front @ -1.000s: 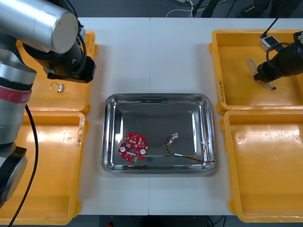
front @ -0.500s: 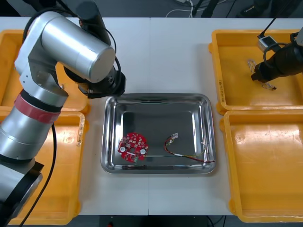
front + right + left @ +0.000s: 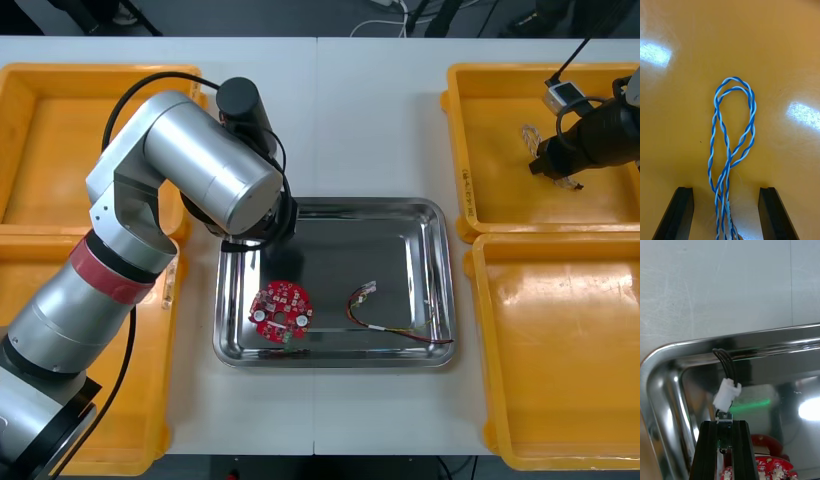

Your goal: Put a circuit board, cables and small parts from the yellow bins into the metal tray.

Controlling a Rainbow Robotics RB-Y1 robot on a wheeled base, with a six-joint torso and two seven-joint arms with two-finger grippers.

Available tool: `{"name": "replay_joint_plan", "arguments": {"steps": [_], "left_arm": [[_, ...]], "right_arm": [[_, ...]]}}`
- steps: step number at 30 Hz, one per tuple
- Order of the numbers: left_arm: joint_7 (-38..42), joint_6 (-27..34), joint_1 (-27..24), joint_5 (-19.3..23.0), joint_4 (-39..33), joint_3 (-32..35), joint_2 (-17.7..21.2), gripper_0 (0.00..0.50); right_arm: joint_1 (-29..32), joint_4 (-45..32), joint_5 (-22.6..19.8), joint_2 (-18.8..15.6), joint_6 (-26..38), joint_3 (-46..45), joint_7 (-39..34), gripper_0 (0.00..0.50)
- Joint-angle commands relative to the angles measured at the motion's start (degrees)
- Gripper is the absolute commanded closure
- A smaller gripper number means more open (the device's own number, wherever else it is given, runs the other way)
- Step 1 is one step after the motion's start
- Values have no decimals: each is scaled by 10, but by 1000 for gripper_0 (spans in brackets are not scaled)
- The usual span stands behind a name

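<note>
**Light worktop (image 3: 330,110), one drop and one pick pending**

Yellow bins (image 3: 500,190) flank the tray (image 3: 330,204), which already holds the board (image 3: 282,307) and a red and yellow cable (image 3: 385,329). From where I stand, the left pincer (image 3: 724,423) hangs over the tray's far-left corner. It is clenched on a small black-wired metal part, with the white plug (image 3: 727,395) just past its tips. That looks close to the rim to me. It should move inward over bare metal, clear of the board, and lower before letting go, so the part doesn't spring out. The right pincer (image 3: 726,213), in the far right bin, stands released astride the blue and white cable (image 3: 723,195). Closing low on the gathered strands seems safest.
</note>
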Motion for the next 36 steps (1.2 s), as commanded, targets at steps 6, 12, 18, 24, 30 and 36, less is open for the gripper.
{"name": "replay_joint_plan", "arguments": {"steps": [6,12,18,24,30,36], "left_arm": [[85,-37,25,-15,-23,-43,-16,500],[87,-39,32,-19,-19,-48,-16,500],[89,-47,32,-22,-9,-50,-16,500],[89,-55,32,-23,-3,-50,-14,498],[89,-55,33,-23,-3,-50,-12,197],[94,-55,33,-24,-3,-50,-9,0]], "right_arm": [[10,-7,-11,1,-9,-17,21,25],[10,-7,-14,1,-9,-17,24,500],[11,-21,-14,1,-6,-17,28,500],[11,-63,-3,-4,26,-17,28,500],[10,-109,12,-12,82,-23,22,500],[10,-152,58,-14,154,-66,19,500]]}}
